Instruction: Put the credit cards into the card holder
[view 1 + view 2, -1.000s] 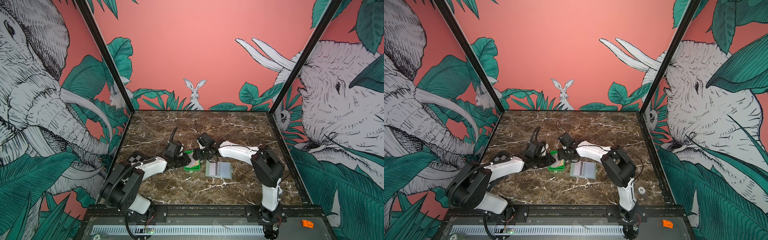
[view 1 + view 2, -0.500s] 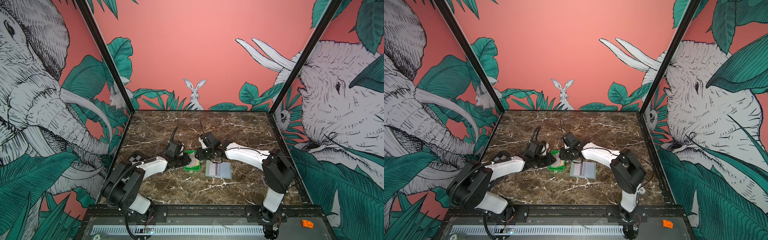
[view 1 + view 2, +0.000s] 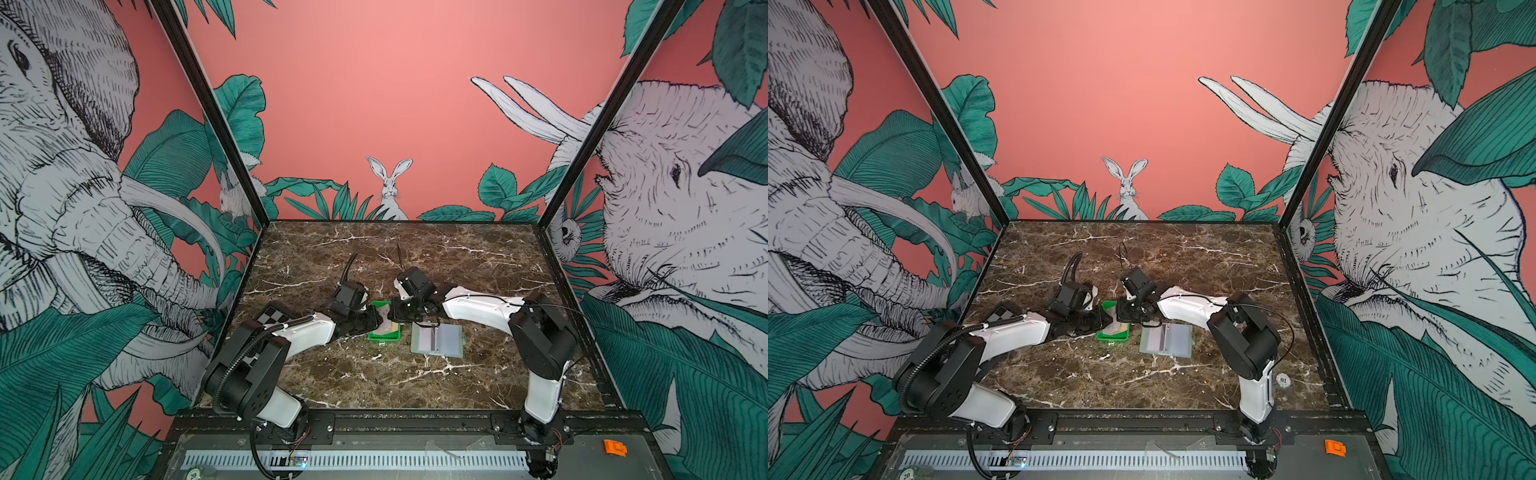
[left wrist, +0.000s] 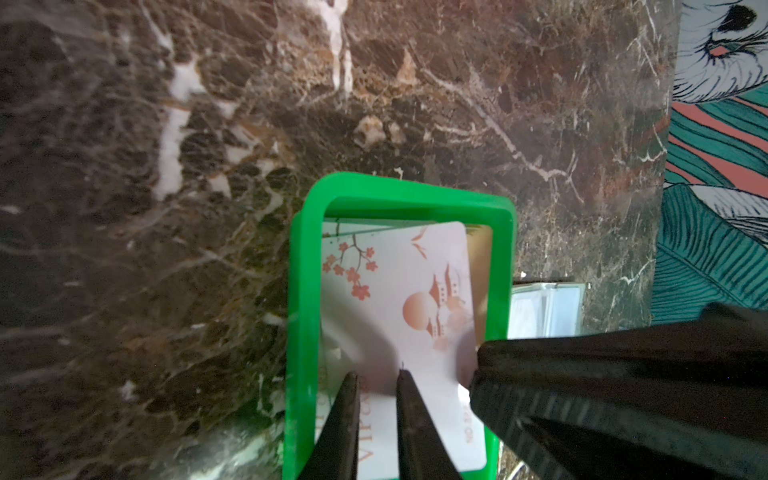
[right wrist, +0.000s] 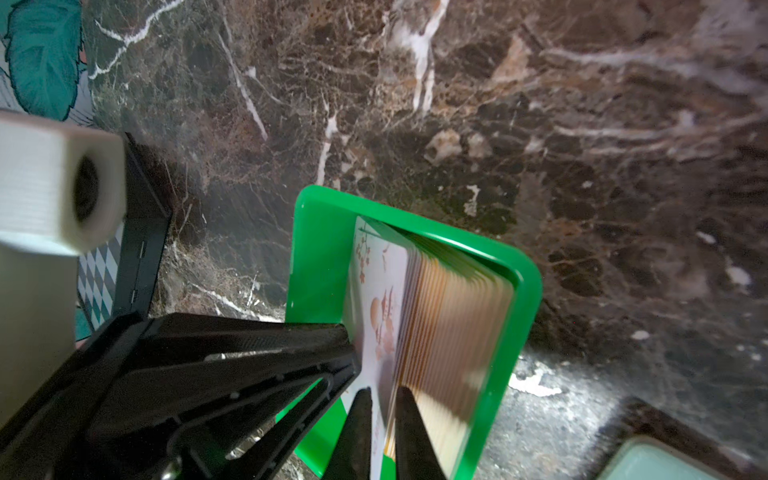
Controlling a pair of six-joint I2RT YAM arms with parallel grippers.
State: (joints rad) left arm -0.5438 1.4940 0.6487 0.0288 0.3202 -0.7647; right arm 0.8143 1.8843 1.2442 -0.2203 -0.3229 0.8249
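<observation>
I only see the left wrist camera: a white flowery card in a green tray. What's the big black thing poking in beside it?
Observer: That's the right gripper. It's closing on the white card at its edge.
Operator: Any more cards behind it?
Observer: Yes, a thick stack of tan-orange cards sits behind it in the green tray.
Operator: Where do they go?
Observer: Into the card holder, lying open right of the tray in both top views.

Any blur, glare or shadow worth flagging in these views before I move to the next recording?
Right wrist view: the credit cards smear with blur toward the lens, and the white cylinder is out of focus. Left wrist view: the top card prints sharp, though a soft shadow crosses it. Both top views: even light, posts splayed by the wide lens.
</observation>
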